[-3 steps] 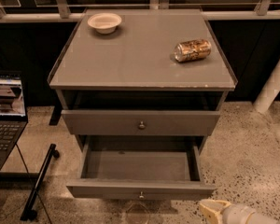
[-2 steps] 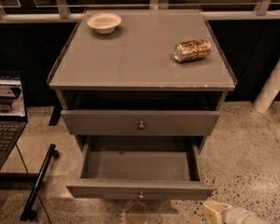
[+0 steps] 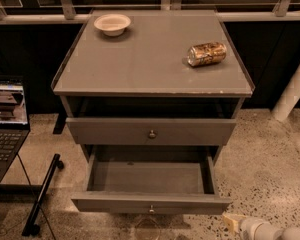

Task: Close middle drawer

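The middle drawer (image 3: 150,178) is pulled far out of the grey cabinet. Its plain grey inside is bare, and its low front panel (image 3: 115,204) carries a small round knob (image 3: 151,209). Above it, a drawer with a taller front (image 3: 105,131) and a knob (image 3: 152,133) stands slightly open. My gripper (image 3: 232,222) shows as a pale tip at the bottom right edge. It is on the floor side of the middle drawer's right front corner, just below and right of it, and is not touching it.
A white bowl (image 3: 112,23) and a gold can lying on its side (image 3: 206,54) rest on the cabinet top (image 3: 150,69). A laptop (image 3: 5,119) and a black stand leg (image 3: 42,194) are at the left. A white pole (image 3: 292,91) is at the right.
My gripper has shifted very slightly to the right at the bottom edge. Both drawers stand as before.
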Robot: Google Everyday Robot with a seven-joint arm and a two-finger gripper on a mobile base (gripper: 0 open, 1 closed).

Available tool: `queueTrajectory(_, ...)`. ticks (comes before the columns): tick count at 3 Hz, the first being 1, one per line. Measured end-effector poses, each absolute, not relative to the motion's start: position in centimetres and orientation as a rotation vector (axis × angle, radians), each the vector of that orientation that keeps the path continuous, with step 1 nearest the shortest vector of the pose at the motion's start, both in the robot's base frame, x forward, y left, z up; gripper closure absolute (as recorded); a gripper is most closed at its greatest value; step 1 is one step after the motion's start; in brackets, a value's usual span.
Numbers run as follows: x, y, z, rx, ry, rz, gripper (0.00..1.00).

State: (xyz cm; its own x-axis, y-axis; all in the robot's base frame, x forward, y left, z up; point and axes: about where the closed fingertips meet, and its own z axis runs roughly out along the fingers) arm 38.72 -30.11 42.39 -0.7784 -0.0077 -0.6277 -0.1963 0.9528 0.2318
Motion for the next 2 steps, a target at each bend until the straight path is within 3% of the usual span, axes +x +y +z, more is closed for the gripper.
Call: queueTrajectory(2, 40.3, -28.9, 42.4, -0.144, 2.415, 0.442, 1.0)
